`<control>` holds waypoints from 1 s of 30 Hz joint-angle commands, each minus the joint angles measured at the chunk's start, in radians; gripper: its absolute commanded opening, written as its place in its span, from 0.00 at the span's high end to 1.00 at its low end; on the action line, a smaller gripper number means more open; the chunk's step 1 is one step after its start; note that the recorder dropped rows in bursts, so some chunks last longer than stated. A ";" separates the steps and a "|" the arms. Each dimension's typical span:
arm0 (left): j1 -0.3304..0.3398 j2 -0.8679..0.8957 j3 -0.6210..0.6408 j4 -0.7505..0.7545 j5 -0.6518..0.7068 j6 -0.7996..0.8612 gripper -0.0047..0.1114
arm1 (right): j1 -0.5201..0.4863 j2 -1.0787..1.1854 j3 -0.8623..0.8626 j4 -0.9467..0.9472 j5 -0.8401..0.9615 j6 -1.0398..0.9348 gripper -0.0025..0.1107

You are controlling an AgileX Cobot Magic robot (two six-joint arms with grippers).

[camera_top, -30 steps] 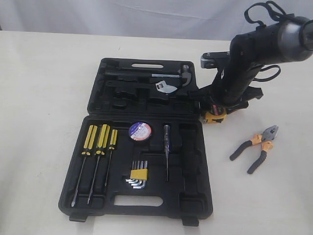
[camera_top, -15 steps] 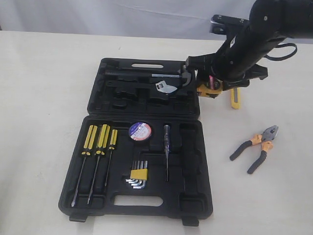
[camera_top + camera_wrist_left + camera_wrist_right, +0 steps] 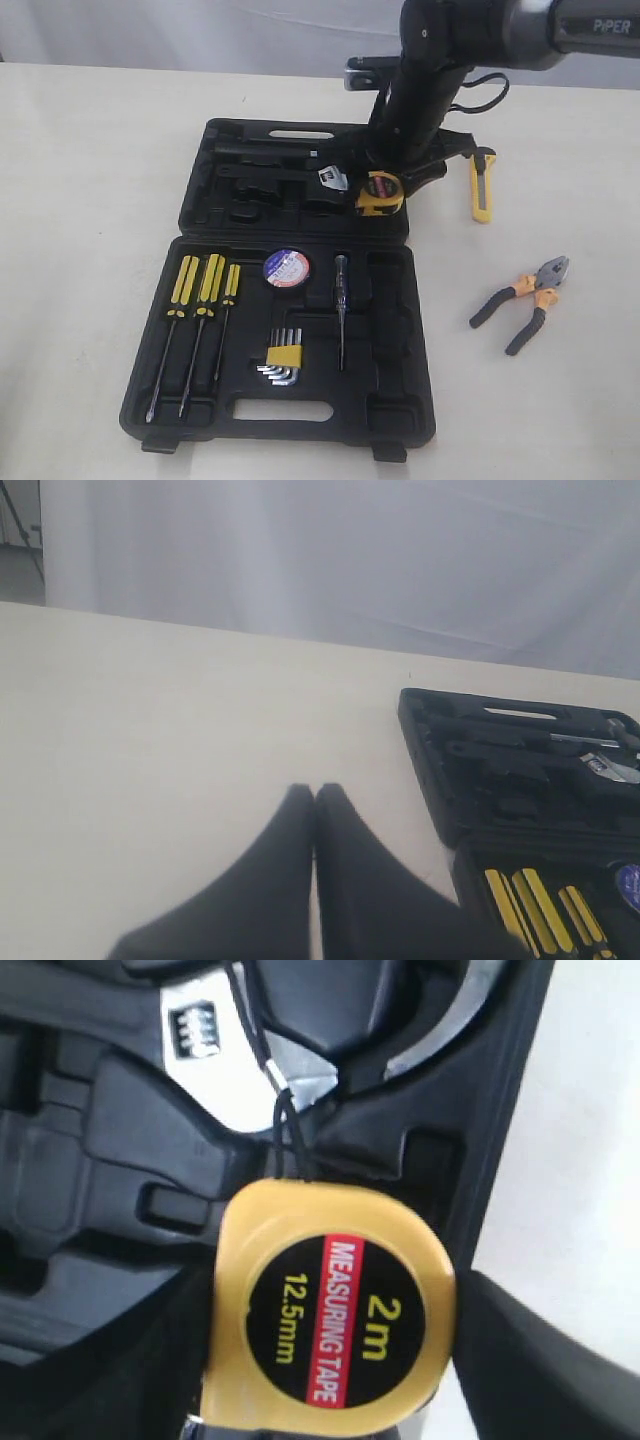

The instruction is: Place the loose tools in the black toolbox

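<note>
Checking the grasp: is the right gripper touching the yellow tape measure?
Touching. In the right wrist view the right gripper presses against both sides of the yellow tape measure.

Yellow tape measure [image 3: 381, 193]: black-red round label, clasped by right gripper [image 3: 384, 186] at the right end of the lid half of the open black toolbox [image 3: 190, 205].
Black tape roll [image 3: 287, 268]: flat in tray half, label up.
Yellow-black utility knife [image 3: 482, 187]: flat on bench [image 3: 90, 200], just right of lid.
Pliers [image 3: 522, 301]: black-orange handles spread, on bench right of tray.
</note>
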 commanded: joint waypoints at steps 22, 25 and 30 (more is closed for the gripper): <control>-0.006 0.004 -0.005 -0.004 0.001 0.000 0.96 | -0.004 0.078 -0.017 -0.010 -0.058 0.016 0.63; -0.006 0.004 -0.005 -0.004 0.001 0.000 0.96 | -0.004 0.078 -0.017 -0.010 -0.066 0.016 0.52; -0.006 0.004 -0.005 -0.004 0.001 0.000 0.96 | -0.004 0.072 -0.019 -0.010 -0.072 0.019 0.48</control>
